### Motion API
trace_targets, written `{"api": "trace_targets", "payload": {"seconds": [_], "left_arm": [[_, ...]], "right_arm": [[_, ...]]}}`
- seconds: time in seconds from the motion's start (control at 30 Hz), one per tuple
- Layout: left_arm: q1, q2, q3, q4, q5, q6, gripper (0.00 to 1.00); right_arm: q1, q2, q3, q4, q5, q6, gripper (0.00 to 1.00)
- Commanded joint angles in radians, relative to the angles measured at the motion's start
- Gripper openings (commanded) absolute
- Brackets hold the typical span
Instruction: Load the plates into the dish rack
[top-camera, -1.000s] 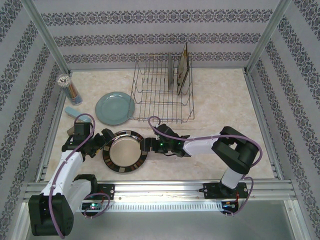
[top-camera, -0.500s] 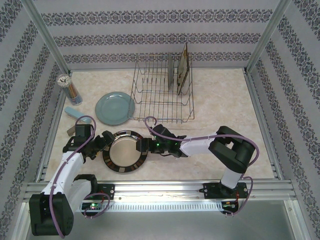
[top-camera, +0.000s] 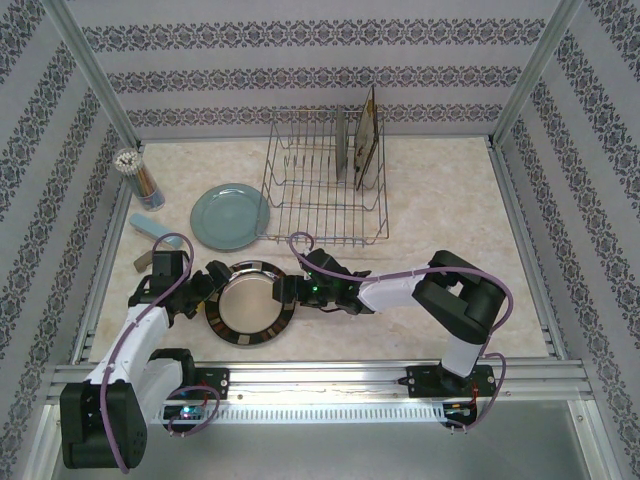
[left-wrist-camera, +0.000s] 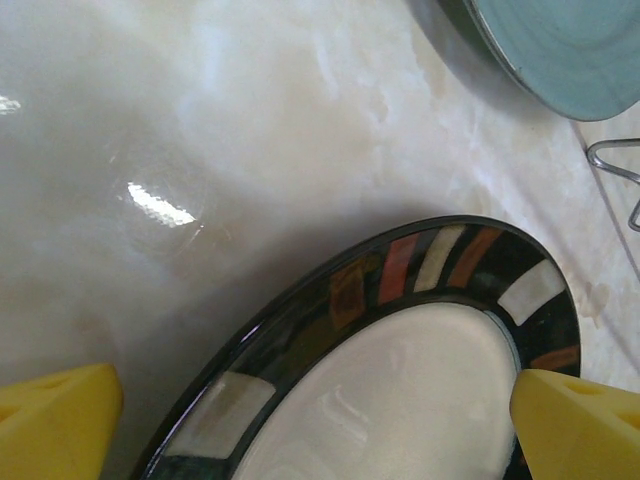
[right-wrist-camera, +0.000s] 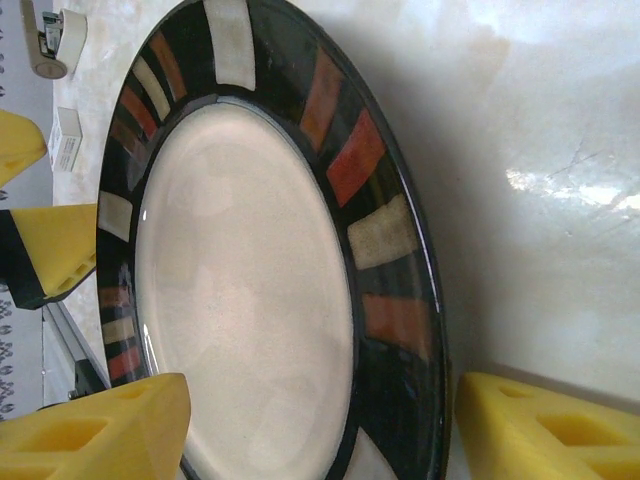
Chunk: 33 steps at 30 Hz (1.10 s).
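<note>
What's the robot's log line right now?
left gripper: open, left edge of dark-rimmed plate | right gripper: open, straddling its right rim | blue plate: on table | dish rack: two plates upright

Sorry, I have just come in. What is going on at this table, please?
Two robot arms are loading plates into a wire dish rack. The square floral plate and a second plate already stand in it. The dark-rimmed plate lies flat on the table, with the left gripper and the right gripper open at opposite sides of its rim, neither holding it yet. The light-blue plate waits beside the rack.
</note>
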<state>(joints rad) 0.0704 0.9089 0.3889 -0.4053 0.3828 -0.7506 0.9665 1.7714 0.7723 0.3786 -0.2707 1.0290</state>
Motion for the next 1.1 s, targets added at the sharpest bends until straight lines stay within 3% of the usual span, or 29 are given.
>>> {"api": "trace_targets", "payload": {"seconds": [0.0, 0.17, 0.73, 0.87, 1.07], "left_arm": [[-0.016, 0.003, -0.008, 0.052, 0.014, -0.029, 1.0], [-0.03, 0.005, -0.01, 0.066, 0.013, -0.043, 1.0], [-0.065, 0.017, -0.025, 0.105, 0.005, -0.076, 1.0], [-0.07, 0.022, -0.024, 0.11, 0.004, -0.08, 1.0], [-0.077, 0.02, -0.024, 0.108, -0.001, -0.081, 1.0]], "right_arm": [[0.01, 0.024, 0.015, 0.035, -0.008, 0.022, 0.68], [0.01, 0.032, 0.025, 0.045, -0.018, 0.024, 0.63], [0.012, 0.066, 0.074, 0.083, -0.051, 0.032, 0.6], [0.013, 0.074, 0.078, 0.096, -0.059, 0.035, 0.52], [0.015, 0.07, 0.062, 0.124, -0.048, 0.048, 0.28]]}}
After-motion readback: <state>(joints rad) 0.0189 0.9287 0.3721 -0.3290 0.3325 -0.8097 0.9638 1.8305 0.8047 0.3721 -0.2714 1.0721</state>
